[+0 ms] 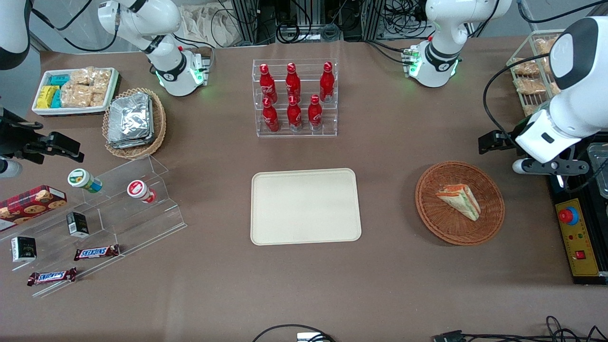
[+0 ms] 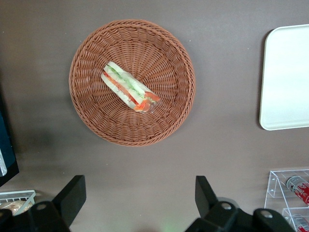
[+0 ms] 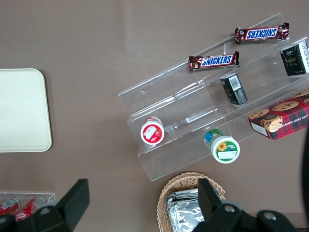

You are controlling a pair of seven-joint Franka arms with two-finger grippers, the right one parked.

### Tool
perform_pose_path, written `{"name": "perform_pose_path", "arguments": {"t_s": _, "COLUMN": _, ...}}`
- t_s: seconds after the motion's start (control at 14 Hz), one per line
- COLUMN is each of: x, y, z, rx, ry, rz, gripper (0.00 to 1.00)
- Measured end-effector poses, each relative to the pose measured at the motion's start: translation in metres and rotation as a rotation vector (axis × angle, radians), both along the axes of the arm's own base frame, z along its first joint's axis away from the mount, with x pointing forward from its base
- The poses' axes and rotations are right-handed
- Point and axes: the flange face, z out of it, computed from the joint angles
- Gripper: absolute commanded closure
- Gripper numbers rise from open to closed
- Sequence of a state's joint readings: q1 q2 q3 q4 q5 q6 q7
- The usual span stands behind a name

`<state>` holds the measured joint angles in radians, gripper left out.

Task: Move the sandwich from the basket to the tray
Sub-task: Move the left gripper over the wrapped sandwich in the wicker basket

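The sandwich point(image 1: 460, 200), a clear-wrapped wedge with orange and green filling, lies in the round reddish-brown wicker basket point(image 1: 489, 223). In the left wrist view the sandwich point(image 2: 129, 87) rests near the middle of the basket point(image 2: 166, 58). The cream tray point(image 1: 305, 206) lies flat and bare beside the basket, toward the parked arm's end, and its edge shows in the wrist view as the tray point(image 2: 287, 77). My left gripper point(image 1: 495, 142) hangs high above the table, just off the basket's rim and farther from the front camera. The gripper point(image 2: 139, 184) is open, with only table between its fingers.
A clear rack of red bottles point(image 1: 294, 97) stands farther from the front camera than the tray. A control box with a red button point(image 1: 577, 237) and a wire basket of packets point(image 1: 532, 71) sit at the working arm's end. A stepped acrylic shelf point(image 1: 118, 209) with snacks is at the parked arm's end.
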<state>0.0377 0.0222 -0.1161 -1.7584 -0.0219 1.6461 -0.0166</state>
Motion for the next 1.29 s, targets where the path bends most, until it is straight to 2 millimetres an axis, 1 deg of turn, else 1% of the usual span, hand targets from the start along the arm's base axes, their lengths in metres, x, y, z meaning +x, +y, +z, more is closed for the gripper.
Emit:
{"name": "perform_pose_path", "arguments": {"t_s": 0.29, "x": 0.000, "y": 0.000, "z": 0.000, "rx": 0.000, "ry": -0.003, "rz": 0.001, "gripper": 0.00}}
{"name": "perform_pose_path", "arguments": {"t_s": 0.43, "x": 0.002, "y": 0.002, "z": -0.001, "rx": 0.003, "ry": -0.006, "rz": 0.029, "gripper": 0.00}}
{"name": "perform_pose_path", "arguments": {"t_s": 0.57, "x": 0.005, "y": 0.002, "z": -0.013, "rx": 0.013, "ry": -0.002, "rz": 0.112, "gripper": 0.00}}
{"name": "perform_pose_path", "arguments": {"t_s": 0.71, "x": 0.010, "y": 0.003, "z": -0.033, "rx": 0.021, "ry": -0.010, "rz": 0.195, "gripper": 0.00}}
{"name": "perform_pose_path", "arguments": {"t_s": 0.86, "x": 0.015, "y": 0.009, "z": -0.054, "rx": 0.034, "ry": -0.001, "rz": 0.311, "gripper": 0.00}}
{"name": "perform_pose_path", "arguments": {"t_s": 1.0, "x": 0.024, "y": 0.015, "z": -0.075, "rx": 0.056, "ry": 0.013, "rz": 0.495, "gripper": 0.00}}
{"name": "perform_pose_path", "arguments": {"t_s": 1.14, "x": 0.035, "y": 0.020, "z": -0.106, "rx": 0.082, "ry": 0.025, "rz": 0.707, "gripper": 0.00}}
{"name": "perform_pose_path", "arguments": {"t_s": 1.29, "x": 0.044, "y": 0.021, "z": -0.148, "rx": 0.103, "ry": 0.062, "rz": 0.797, "gripper": 0.00}}
